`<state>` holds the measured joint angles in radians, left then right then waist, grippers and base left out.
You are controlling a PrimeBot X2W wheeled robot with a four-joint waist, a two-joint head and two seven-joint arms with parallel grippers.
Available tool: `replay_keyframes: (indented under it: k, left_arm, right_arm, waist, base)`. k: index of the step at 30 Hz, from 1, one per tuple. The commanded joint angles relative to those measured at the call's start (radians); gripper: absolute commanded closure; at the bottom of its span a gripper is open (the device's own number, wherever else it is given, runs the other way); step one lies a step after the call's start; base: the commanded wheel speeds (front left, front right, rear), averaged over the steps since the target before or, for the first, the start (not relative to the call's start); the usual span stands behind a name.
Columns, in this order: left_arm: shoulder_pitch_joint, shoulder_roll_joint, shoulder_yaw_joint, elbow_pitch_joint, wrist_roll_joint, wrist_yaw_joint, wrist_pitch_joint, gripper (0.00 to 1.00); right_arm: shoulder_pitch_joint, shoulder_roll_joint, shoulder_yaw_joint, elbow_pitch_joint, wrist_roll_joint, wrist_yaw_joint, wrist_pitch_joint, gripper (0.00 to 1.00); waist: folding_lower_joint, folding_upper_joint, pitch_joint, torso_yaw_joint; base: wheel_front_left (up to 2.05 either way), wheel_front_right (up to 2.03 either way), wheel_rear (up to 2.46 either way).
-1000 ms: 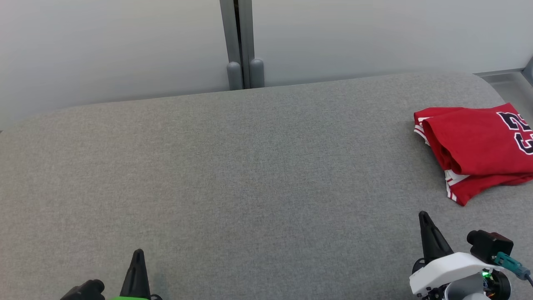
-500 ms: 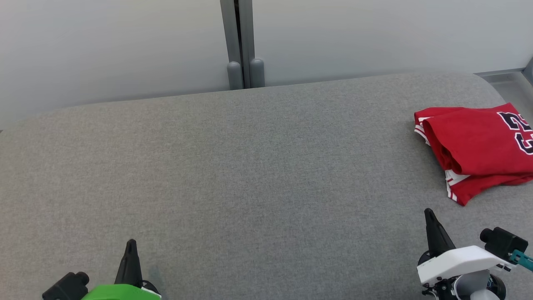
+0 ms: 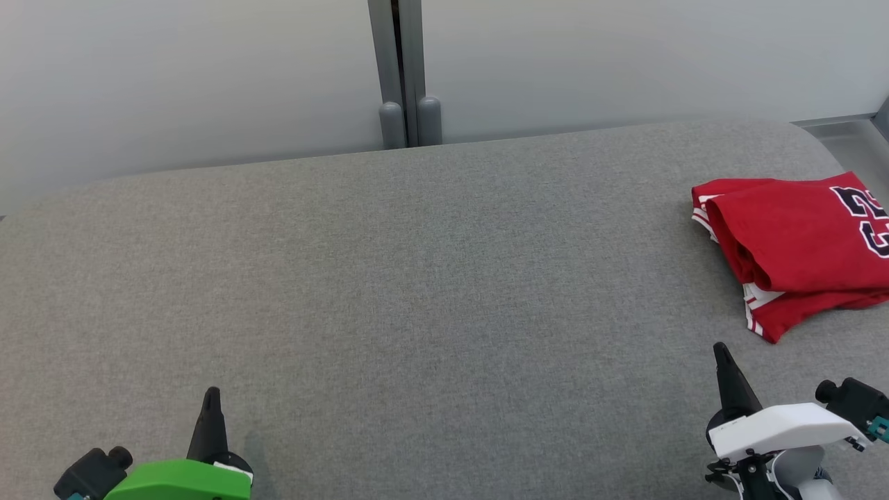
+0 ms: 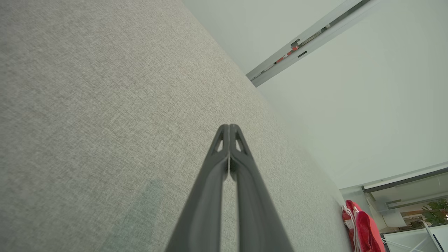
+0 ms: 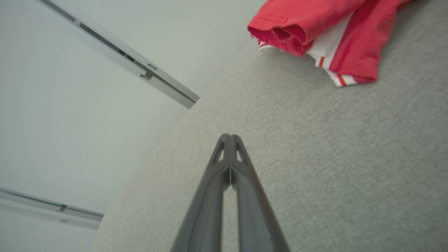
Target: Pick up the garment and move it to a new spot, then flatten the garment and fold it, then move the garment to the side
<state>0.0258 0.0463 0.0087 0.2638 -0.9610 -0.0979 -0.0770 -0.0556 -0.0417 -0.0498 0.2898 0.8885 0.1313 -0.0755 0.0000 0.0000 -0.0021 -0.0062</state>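
The garment (image 3: 792,250), a red T-shirt with navy white-outlined numbers and striped white sleeve edges, lies folded at the far right of the grey cushioned surface (image 3: 417,292). It also appears at the top of the right wrist view (image 5: 315,31) and as a red sliver at the lower right of the left wrist view (image 4: 360,227). My right gripper (image 3: 719,349) sits shut and empty at the lower right, a short way in front of the garment. My left gripper (image 3: 210,394) is shut and empty at the lower left, far from it. Both wrist views show the fingertips pressed together (image 4: 229,127) (image 5: 229,137).
A pale wall with a grey vertical post (image 3: 403,69) rises behind the surface's far edge. The surface's rounded right corner (image 3: 812,135) lies just beyond the garment.
My left gripper has slid up and slightly left in the head view, showing more of its green housing. The right gripper has drifted a little right and up. The garment stayed still.
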Motion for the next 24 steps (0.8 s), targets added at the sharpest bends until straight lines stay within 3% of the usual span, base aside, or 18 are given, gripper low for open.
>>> replay_keyframes:
  k: [1,24]
  left_arm:
    - [-0.032,0.005,0.01,-0.013,-0.03,-0.007,0.007,1.0]
    - [-0.073,0.006,0.045,-0.017,-0.255,-0.017,0.075,1.0]
  right_arm:
    - [-0.026,-0.006,-0.005,-0.017,0.031,0.0,0.006,1.0]
    - [-0.038,-0.008,-0.027,-0.029,0.282,0.0,0.073,1.0]
  waist:
    - [0.0,0.0,0.0,0.0]
    - [0.0,0.0,0.002,0.002]
  base:
    - [0.0,0.0,0.0]
    - [0.0,0.0,0.0]
